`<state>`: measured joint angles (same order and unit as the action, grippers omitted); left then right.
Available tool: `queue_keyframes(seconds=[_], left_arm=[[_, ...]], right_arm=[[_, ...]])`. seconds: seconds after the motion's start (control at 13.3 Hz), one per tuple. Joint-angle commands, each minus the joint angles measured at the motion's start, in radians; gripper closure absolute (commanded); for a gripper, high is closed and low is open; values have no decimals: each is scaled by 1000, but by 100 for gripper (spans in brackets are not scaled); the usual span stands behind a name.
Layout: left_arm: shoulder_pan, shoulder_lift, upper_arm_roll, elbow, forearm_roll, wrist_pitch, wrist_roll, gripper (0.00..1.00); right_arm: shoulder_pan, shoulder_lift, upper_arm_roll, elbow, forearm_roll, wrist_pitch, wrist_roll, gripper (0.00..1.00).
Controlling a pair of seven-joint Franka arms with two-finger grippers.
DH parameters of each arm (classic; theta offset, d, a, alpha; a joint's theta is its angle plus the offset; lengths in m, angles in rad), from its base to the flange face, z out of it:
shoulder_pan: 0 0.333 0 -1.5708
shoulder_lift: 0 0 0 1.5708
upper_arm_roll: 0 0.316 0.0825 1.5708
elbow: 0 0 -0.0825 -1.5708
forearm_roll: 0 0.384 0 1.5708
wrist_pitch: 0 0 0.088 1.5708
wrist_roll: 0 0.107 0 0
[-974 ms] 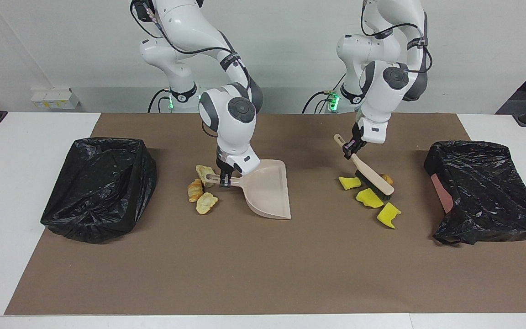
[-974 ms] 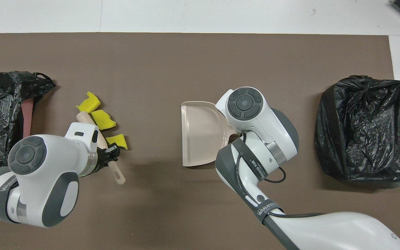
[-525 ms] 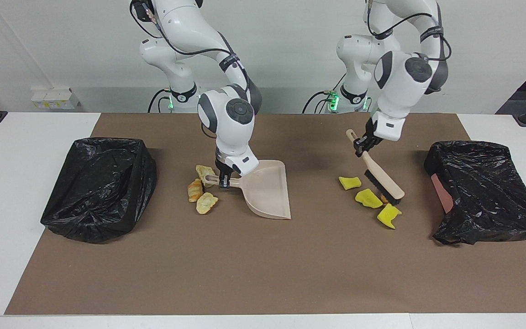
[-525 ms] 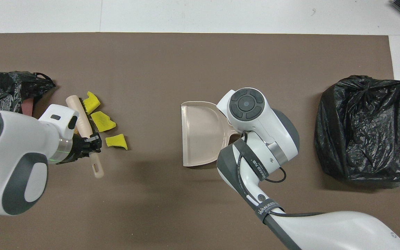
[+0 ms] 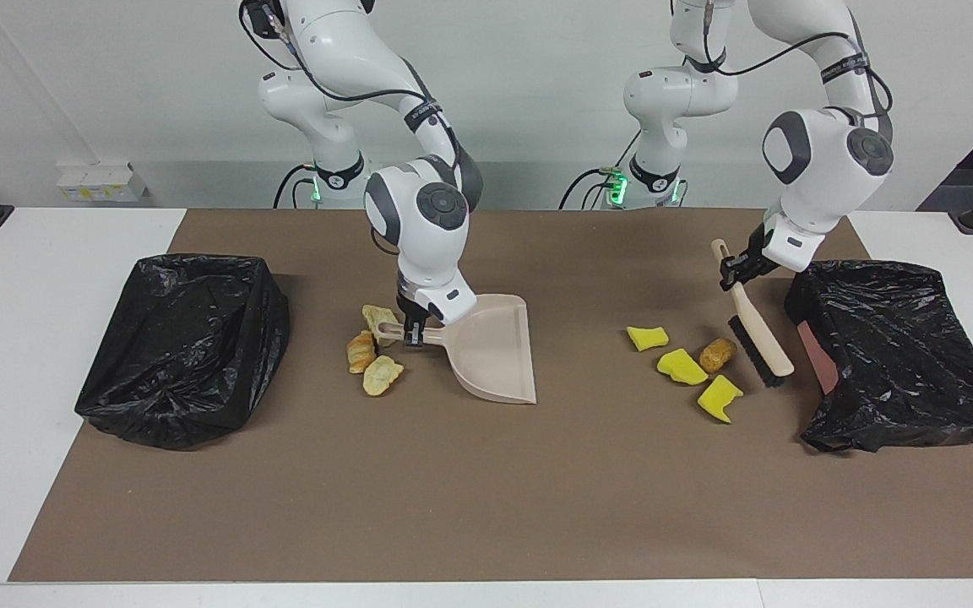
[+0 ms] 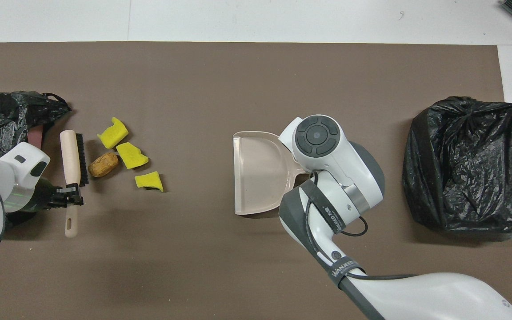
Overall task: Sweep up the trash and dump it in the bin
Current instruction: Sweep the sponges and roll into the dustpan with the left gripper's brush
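Trash in two clusters on the brown mat. Toward the left arm's end: three yellow foam wedges with a tan walnut-like lump touching the middle wedge; in the overhead view the lump sits at 9 o'clock of that wedge, the other wedges at about 11 and 5 o'clock of it. Toward the right arm's end: three golden bread and croissant pieces, bunched together, hidden under the arm from overhead. Brush tilted, bristle end down, held above the mat just beside the lump, at its 9 o'clock from overhead, bristles facing the scraps; left gripper has its fingers clenched on the brush handle. Dustpan flat on the mat mid-desk, open mouth toward the left arm's end, handle toward the bread pieces, which lie just at the handle end; right gripper has its fingers clenched on the dustpan handle. Black-bagged bin at the right arm's end of the desk; a second black bag at the left arm's end, close beside the brush.
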<state>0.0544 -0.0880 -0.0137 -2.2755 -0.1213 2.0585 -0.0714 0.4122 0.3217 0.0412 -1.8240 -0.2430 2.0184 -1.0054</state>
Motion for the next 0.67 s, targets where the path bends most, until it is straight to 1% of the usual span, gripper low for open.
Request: queue_keyframes(seconds=[0.0, 0.07, 0.22, 0.3, 0.6], left_arm=[[-10, 46, -14, 10, -6, 46, 30, 100], [-28, 63, -20, 11, -6, 67, 28, 100], [-132, 94, -20, 11, -15, 112, 21, 100], [-160, 97, -23, 10, -23, 123, 21, 100], [-341, 88, -23, 4, -55, 124, -54, 100]], right_arm=[[-10, -30, 6, -47, -25, 20, 11, 100], [-10, -30, 6, -47, -25, 20, 11, 100], [-9, -30, 6, -44, -22, 20, 11, 100], [-10, -30, 6, -46, -22, 16, 10, 100], [-9, -33, 6, -47, -24, 29, 8, 100]])
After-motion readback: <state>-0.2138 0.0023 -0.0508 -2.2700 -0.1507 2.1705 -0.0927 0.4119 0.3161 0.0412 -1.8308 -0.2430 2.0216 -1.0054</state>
